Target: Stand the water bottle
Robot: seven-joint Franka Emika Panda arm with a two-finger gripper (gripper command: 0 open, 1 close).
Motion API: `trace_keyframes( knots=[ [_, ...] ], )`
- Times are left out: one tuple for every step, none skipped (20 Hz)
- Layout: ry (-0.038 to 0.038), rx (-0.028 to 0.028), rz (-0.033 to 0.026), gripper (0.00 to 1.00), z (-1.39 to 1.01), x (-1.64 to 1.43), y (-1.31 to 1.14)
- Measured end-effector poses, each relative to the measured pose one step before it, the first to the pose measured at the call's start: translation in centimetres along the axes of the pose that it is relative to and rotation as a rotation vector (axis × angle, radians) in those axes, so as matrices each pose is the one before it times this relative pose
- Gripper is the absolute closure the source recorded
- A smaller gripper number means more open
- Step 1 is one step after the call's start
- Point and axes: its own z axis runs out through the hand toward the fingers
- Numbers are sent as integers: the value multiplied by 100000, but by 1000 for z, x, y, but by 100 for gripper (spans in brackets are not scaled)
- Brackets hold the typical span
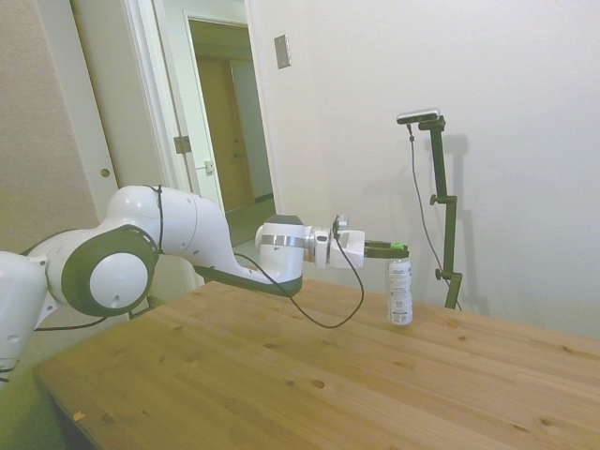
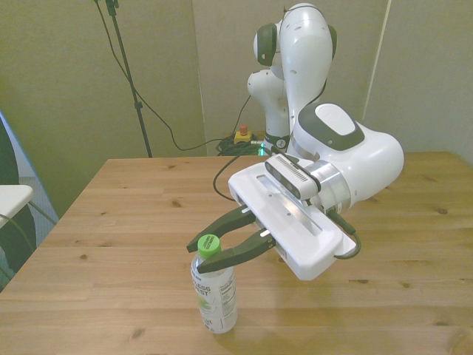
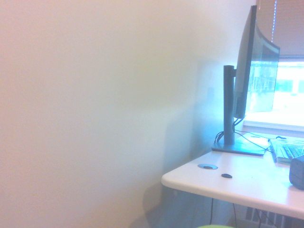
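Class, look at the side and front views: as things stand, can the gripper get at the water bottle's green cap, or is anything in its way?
Probably yes: the gripper already brackets the green cap of the upright water bottle, fingers either side, with nothing between them on the table.

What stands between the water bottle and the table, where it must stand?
Nothing visible does. The water bottle is upright with its base on or just above the bare table, and the gripper is at its green cap.

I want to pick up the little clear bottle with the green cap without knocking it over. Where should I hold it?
Hold the small clear plastic water bottle just under its green screw cap, coming in level from the side. It hangs upright just above the wooden table, tall and slim, so the narrow neck gives a sure pinch. The white arm's gripper holds it that way now.
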Motion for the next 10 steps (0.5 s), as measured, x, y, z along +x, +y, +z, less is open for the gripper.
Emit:
trace_keyframes(
  knots=[
    [34,107,100,100,76,-205,-15],
    [27,77,80,100,50,-132,-17],
    [24,54,61,100,35,-84,-12],
    [12,35,26,100,33,-89,3],
    [9,28,17,100,30,-83,7],
    [-11,-10,-51,100,27,-92,38],
    [-61,-98,-153,0,28,-136,101],
    [237,-436,-305,0,59,-135,208],
    [628,-374,-68,0,65,48,81],
    [92,-41,74,0,15,30,-15]
  ],
)
